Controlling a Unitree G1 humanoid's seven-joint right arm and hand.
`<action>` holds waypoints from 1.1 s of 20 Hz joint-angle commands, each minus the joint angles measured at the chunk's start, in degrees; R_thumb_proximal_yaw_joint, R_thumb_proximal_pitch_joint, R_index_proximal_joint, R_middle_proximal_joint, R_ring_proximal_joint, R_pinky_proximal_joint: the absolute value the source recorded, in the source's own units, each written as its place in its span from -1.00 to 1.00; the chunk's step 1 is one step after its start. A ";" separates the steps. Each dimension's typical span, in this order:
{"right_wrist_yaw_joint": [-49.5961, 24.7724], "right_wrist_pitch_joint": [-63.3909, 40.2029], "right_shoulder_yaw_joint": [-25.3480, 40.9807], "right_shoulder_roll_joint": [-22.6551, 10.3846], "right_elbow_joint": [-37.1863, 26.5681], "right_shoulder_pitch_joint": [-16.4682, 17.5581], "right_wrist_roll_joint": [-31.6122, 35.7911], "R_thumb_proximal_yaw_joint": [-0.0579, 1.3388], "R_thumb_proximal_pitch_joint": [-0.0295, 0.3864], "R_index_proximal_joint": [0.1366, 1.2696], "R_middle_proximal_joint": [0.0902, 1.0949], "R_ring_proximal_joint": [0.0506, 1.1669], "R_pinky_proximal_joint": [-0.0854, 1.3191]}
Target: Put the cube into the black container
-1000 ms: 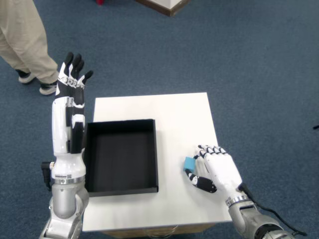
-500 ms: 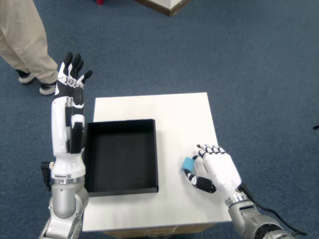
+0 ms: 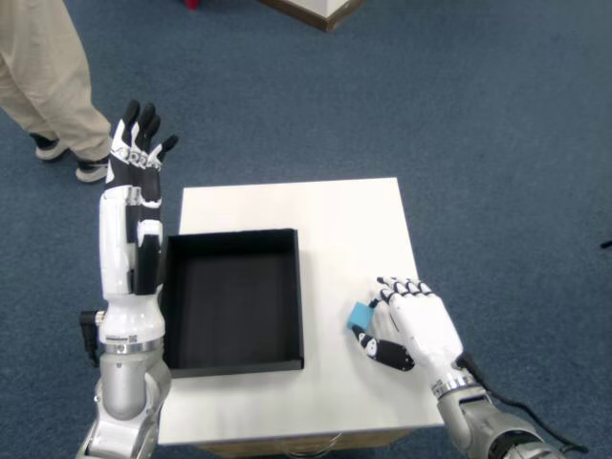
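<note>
A small blue cube sits on the white table, right of the black container. My right hand lies against the cube's right side. One fingertip touches the cube's upper right edge and the thumb presses in just below it. Part of the cube is hidden by the thumb. The container is a shallow open tray with nothing visible inside. The cube is a short gap away from the tray's right wall.
The left arm stands upright at the table's left edge, its hand open and raised. A person's legs stand on the blue carpet at the far left. The table's right edge is close to my right hand.
The thumb and the cube have shifted very slightly to the left. The left arm and the container have not moved.
</note>
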 commanded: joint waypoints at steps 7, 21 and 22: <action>-2.28 -2.01 -1.76 -0.79 -1.33 -1.97 1.06 0.12 -0.33 0.07 -0.66 -0.60 -0.54; -1.02 -2.28 -2.65 -1.23 -1.85 -2.18 1.15 0.20 -0.29 0.18 -0.66 -0.63 -0.62; -1.07 -2.35 -2.65 -1.23 -1.85 -2.16 1.12 0.20 -0.28 0.19 -0.66 -0.64 -0.63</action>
